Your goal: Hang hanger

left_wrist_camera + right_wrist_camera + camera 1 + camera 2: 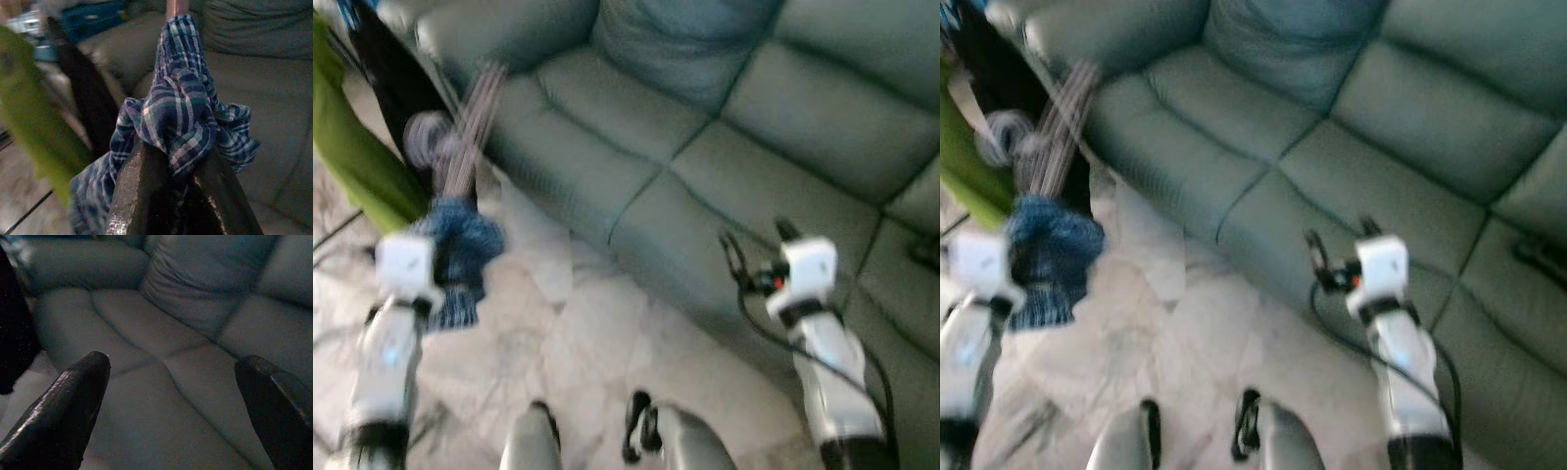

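Plaid blue cloth [181, 122] is pinched in my left claw [176, 171], just beside the sofa's [724, 147] arm; my right claw [171, 396] hovers spread over its seat. Bunched cloth could slip out, I judge. A pink hanger shows just above the cloth; no container is clear.

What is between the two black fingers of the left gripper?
In the left wrist view, a bunched blue plaid cloth sits between the left gripper fingers, which are closed on it.
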### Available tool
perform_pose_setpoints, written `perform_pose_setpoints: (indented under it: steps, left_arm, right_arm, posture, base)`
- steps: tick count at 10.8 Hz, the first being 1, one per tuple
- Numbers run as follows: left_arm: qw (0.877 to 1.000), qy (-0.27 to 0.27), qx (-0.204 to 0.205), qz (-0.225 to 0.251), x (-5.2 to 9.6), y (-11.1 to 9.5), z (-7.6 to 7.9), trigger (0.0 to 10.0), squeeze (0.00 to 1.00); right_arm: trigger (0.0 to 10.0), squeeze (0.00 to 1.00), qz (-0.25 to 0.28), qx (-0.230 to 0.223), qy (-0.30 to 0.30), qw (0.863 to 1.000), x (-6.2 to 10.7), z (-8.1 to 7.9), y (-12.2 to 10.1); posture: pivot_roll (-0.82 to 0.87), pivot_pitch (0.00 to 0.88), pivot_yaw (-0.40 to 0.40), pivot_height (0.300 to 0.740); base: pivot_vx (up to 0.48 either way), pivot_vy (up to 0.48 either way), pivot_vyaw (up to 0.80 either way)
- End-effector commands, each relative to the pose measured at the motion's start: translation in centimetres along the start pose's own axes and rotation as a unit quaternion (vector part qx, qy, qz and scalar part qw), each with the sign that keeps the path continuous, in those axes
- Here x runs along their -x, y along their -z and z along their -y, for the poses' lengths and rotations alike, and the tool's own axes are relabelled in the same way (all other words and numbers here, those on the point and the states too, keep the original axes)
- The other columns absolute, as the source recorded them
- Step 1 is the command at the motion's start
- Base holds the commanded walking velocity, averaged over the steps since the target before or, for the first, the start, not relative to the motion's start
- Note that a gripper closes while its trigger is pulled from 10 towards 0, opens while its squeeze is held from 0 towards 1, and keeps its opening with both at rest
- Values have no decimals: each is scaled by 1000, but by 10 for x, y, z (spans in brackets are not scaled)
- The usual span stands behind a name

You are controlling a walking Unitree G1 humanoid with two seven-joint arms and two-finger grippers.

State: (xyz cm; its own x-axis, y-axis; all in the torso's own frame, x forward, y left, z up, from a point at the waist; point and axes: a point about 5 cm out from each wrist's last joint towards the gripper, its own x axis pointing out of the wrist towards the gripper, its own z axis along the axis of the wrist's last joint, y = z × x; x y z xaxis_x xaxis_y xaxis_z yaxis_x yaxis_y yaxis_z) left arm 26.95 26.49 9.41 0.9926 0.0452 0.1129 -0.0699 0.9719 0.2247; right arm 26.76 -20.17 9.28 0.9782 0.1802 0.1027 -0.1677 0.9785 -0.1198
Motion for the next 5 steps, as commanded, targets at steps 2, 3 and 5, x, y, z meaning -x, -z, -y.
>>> perform_pose_setpoints:
  steps: [2, 3, 5]
  left_arm:
    - [1000, -2, 18, -5, 0, 4, 28, 10000, 0]
    - [1000, 5, 21, 0, -5, 0, 39, 10000, 0]
    - [999, 27, 17, 23, -23, -15, 61, 10000, 0]
  right_arm:
    - [10000, 0, 10, 15, -22, 1000, -19, -5, -10]
    - [10000, 0, 18, 18, -26, 999, -27, -5, -15]
    - [10000, 0, 30, 25, -14, 999, -46, 1, -23]
  posture:
    - [25, 90, -139, 740]
    - [27, 74, -141, 740]
    - [23, 28, -123, 740]
  base:
    - [0, 0, 0]
    - [0, 0, 0]
    - [0, 0, 0]
